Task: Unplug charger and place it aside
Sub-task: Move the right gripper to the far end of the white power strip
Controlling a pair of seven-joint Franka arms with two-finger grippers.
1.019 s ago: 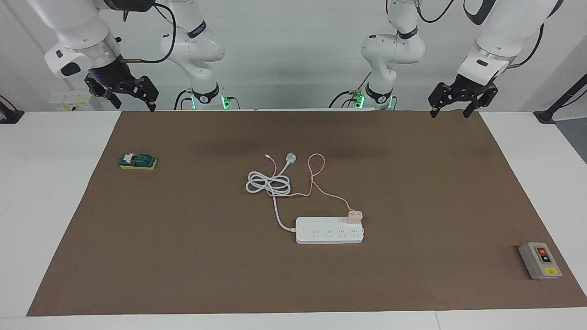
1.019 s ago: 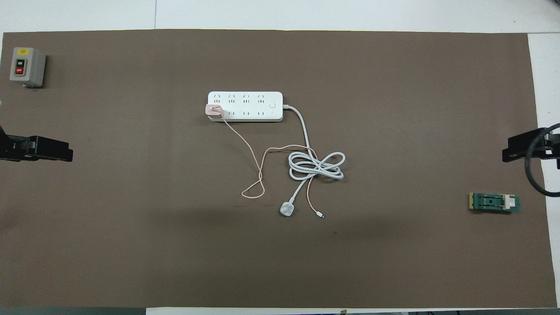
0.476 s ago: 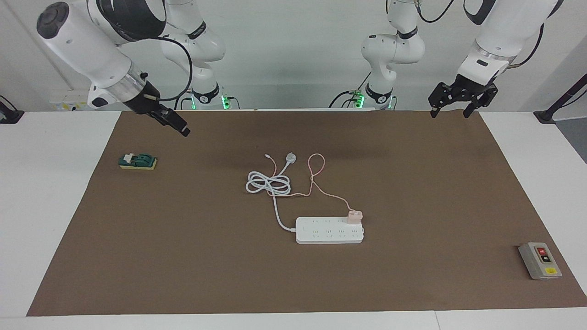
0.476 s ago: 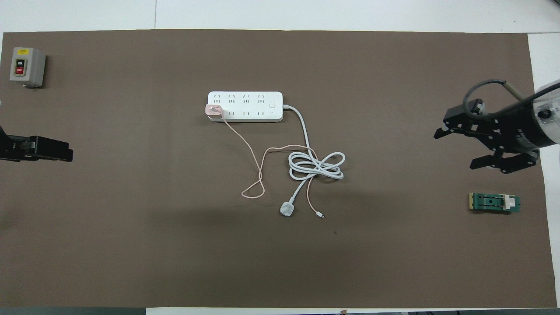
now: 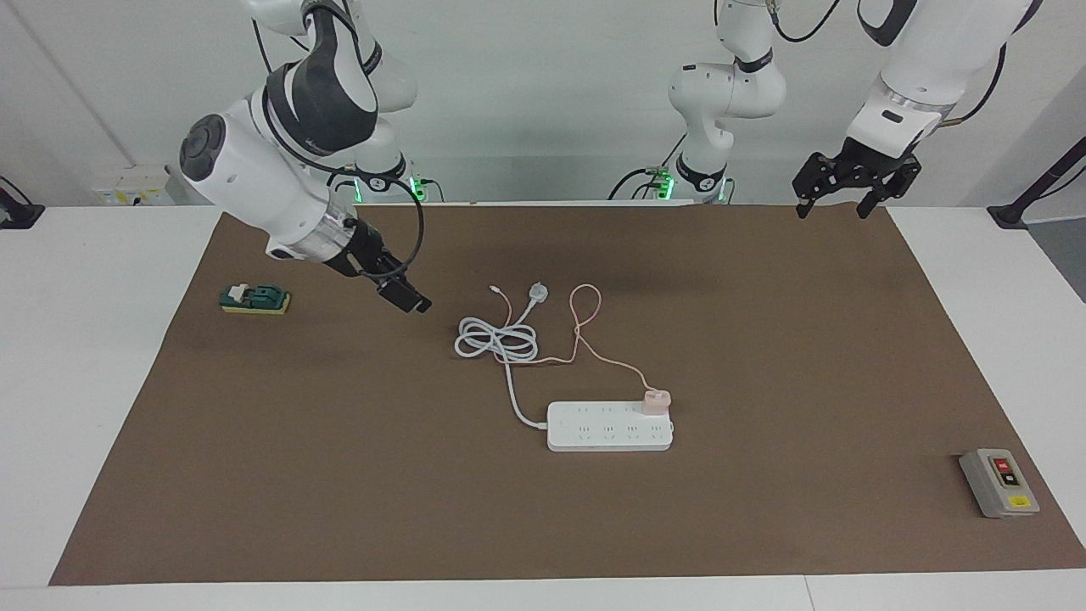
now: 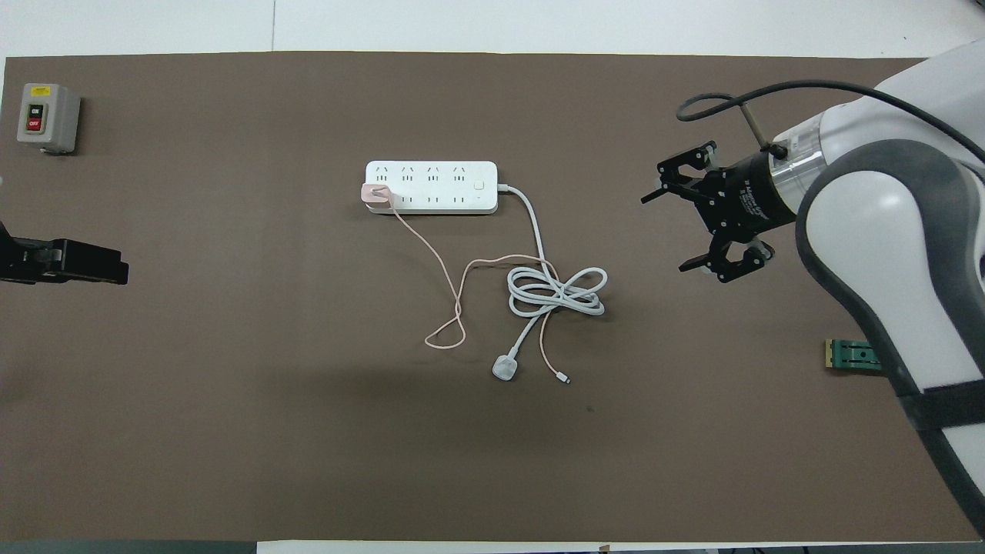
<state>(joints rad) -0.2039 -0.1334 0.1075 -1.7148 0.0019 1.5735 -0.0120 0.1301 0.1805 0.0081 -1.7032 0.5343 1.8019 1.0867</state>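
Note:
The pale pink charger (image 5: 656,400) is plugged into the white power strip (image 5: 609,427), at the strip's end toward the left arm. It also shows in the overhead view (image 6: 376,193) on the strip (image 6: 431,187). Its thin pink cable (image 6: 445,267) runs in loops toward the robots. My right gripper (image 5: 416,304) is open and empty in the air over the brown mat, beside the coiled white cord (image 5: 496,339). It also shows in the overhead view (image 6: 666,231), well apart from the charger. My left gripper (image 5: 831,208) is open and waits at the mat's edge.
A round white plug (image 5: 538,293) with its thick cord lies nearer to the robots than the strip. A green block (image 5: 254,299) sits toward the right arm's end. A grey switch box (image 5: 999,482) sits toward the left arm's end.
My right arm has swung in from the mat's corner, past the green block, toward the cords in the middle. The left arm, charger and strip have not moved.

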